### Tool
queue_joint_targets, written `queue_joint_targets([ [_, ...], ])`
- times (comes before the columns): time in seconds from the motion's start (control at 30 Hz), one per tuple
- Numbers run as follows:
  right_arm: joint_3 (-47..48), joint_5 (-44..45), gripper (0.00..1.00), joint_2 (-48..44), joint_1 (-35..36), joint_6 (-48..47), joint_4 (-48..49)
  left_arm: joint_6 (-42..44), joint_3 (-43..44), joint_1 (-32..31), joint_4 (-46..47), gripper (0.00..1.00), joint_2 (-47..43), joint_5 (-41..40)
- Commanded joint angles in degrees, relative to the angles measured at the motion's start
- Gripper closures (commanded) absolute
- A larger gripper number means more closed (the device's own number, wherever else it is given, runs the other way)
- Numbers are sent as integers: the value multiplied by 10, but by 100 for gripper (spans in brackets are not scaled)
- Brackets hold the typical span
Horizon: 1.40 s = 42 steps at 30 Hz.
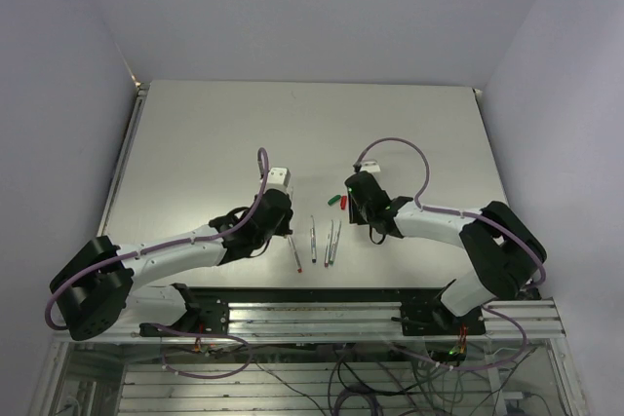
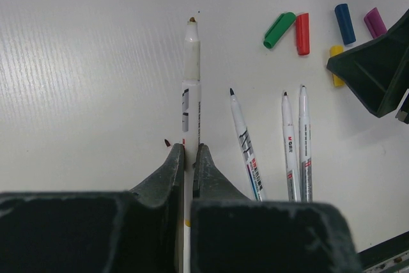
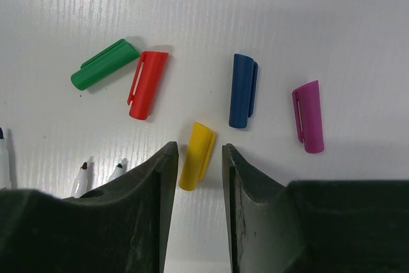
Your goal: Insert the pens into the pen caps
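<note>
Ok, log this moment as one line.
left jaws: shut on pen | right jaws: open around yellow cap | held pen: uncapped

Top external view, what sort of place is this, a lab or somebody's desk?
Probably a robotics lab test cell: a white table walled in by blank panels, the left arm and right arm bolted to a metal rail frame, loose cables underneath.

Wide overhead; close wrist views share pen caps (image 3: 148, 84).
</note>
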Motion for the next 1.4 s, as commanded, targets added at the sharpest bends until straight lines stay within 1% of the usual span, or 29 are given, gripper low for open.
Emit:
queue_joint_targets([
  [0.0, 15, 18, 66, 14, 5, 8, -7, -2, -6, 4, 16, 93, 0, 3],
  [0.2, 18, 19, 68, 29, 7, 17, -18, 0, -7, 4, 17, 93, 5, 1],
  [0.33, 17, 24, 74, 31, 8, 24, -26, -1, -9, 4, 17, 93, 4, 0],
  [0.37, 16, 25, 78, 32, 9, 28, -29, -1, -10, 5, 17, 93, 3, 0],
  [0.47, 18, 29, 97, 31, 9, 37, -45, -2, -12, 5, 14, 93, -1, -2],
  [0.5, 18, 30, 100, 30, 10, 39, -49, -2, -12, 5, 14, 93, -3, -3],
  [0.6, 15, 27, 100, 17, 12, 42, -56, 1, -13, 7, 11, 93, -5, -3],
  [0.73, 0, 4, 100, -19, 11, 28, -28, 3, -9, 7, 11, 93, -5, -3],
  [0.9, 8, 3, 100, -59, 11, -2, 1, 16, -6, 8, 31, 93, -3, 2],
  [1.17, 20, -2, 100, -137, 10, -65, 76, 53, 13, 7, 62, 93, -2, 3],
  [1.37, 23, 5, 100, -196, 9, -105, 131, 65, 29, 8, 81, 93, -13, 14],
])
